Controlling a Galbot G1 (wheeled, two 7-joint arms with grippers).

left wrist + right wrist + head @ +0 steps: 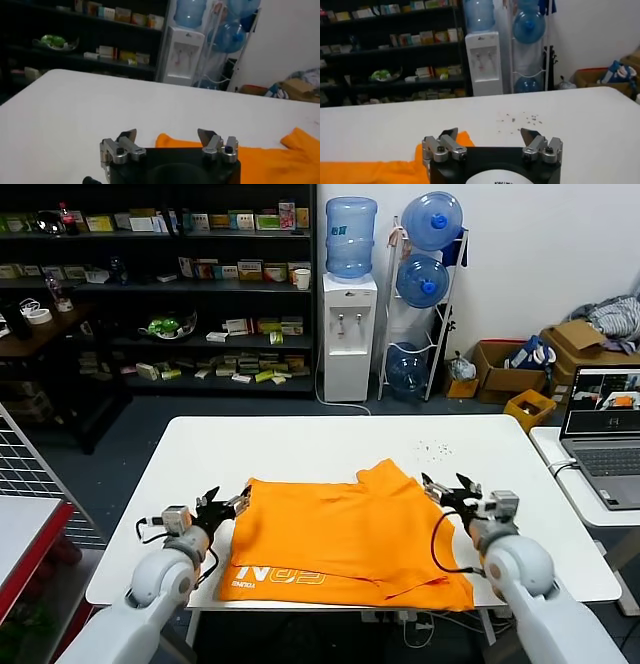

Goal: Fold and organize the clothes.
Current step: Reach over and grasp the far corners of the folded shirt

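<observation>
The clothes are one bright orange T-shirt (340, 539) lying partly folded on the white table (300, 444), with white lettering (275, 576) along its near left edge. My left gripper (225, 502) stands open just off the shirt's left edge, holding nothing. My right gripper (447, 487) stands open at the shirt's right edge, also empty. In the left wrist view the open left gripper (167, 134) has an orange corner of the shirt (270, 160) beyond it. In the right wrist view the open right gripper (488, 132) has the shirt (370, 170) off to one side.
A laptop (605, 434) sits on a side table at the right. Small dark specks (432, 449) lie on the table beyond the right gripper. Behind the table stand a water dispenser (349, 334), shelves (160, 284) and cardboard boxes (520, 369).
</observation>
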